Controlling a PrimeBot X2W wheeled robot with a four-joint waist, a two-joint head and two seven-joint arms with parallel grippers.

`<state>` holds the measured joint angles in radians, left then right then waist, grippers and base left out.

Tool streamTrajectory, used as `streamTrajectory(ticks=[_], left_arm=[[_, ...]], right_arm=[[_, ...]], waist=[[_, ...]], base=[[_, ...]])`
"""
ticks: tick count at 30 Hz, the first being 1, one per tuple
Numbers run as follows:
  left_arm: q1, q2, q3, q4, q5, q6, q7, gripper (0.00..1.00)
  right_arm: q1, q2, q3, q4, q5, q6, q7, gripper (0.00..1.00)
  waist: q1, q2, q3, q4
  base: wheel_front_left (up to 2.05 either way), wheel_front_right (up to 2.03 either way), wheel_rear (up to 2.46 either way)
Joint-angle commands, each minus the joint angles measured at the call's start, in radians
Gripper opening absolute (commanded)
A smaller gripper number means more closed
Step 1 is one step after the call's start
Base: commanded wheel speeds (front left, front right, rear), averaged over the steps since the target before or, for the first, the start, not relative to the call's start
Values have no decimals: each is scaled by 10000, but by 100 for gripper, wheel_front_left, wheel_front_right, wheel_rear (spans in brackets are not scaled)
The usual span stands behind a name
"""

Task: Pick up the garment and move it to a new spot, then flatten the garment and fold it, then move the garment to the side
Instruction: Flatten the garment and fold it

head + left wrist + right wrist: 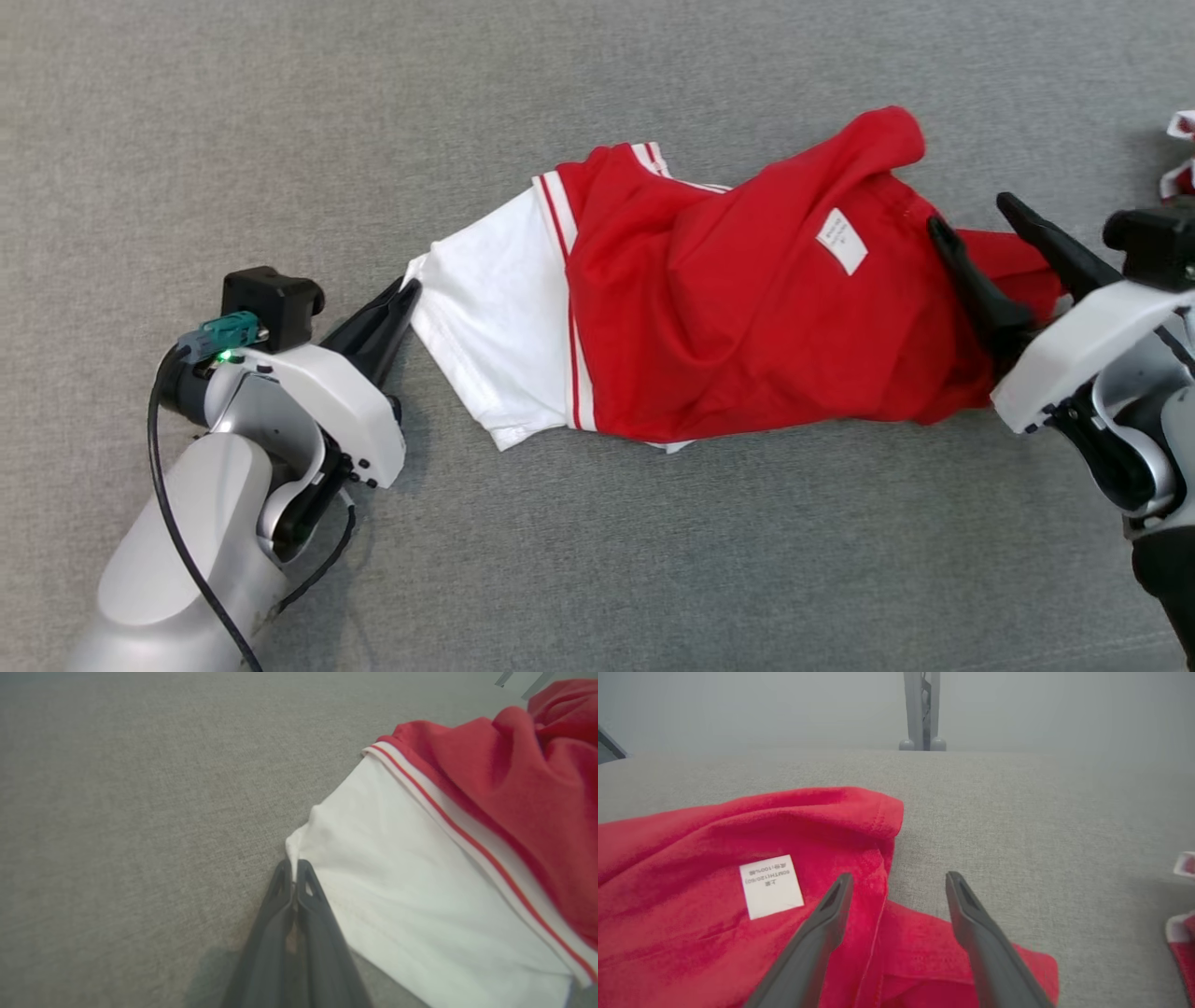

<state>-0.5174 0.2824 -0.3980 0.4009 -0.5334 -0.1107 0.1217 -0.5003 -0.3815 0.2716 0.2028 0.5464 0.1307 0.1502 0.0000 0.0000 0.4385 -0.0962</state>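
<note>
On the gray mat (280, 112) in the head view, we see the shirt (728, 308) lying crumpled at the middle, its white end to our left and its red end to our right. Our left gripper (403, 291) pinches the white corner, and our right gripper (971, 213) stands wide over the red end.

In the left wrist view, the left gripper (293, 868) is closed on the shirt (420, 868) at that corner.

In the right wrist view, the right gripper (899, 879) is spread above the shirt (691, 924), beside its white label (770, 885).
</note>
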Motion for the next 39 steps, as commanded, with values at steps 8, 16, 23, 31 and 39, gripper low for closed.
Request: streamTrajectory(ticks=[8,16,23,31,39], left_arm=[[-311,-75,-249,180,79,-75,-603,0],[-392,6,10,-229,-64,-51,-1337,0],[-423,284,752,-1928,-396,233,-1924,0],[-820,551,1882,-4999,-1192,659,-1781,0],[-2284,891,2505,-7172,-1174,1326,-1015,0]], right_arm=[[-926,-842,1405,744,1170,-1,-56,0],[-690,-1355,1284,16,2519,1,-861,0],[-387,-1731,544,-1487,3913,1,-2104,0],[-468,-2212,-380,-2905,4830,1,-3083,0],[-944,-2138,-1561,-3562,5222,1,-2895,0]], waist=[[0,0,167,404],[0,0,-67,399],[0,0,-758,399],[0,0,-1755,518],[0,0,-2407,629]], base=[[0,0,0],[0,0,0],[0,0,0],[0,0,0],[0,0,0]])
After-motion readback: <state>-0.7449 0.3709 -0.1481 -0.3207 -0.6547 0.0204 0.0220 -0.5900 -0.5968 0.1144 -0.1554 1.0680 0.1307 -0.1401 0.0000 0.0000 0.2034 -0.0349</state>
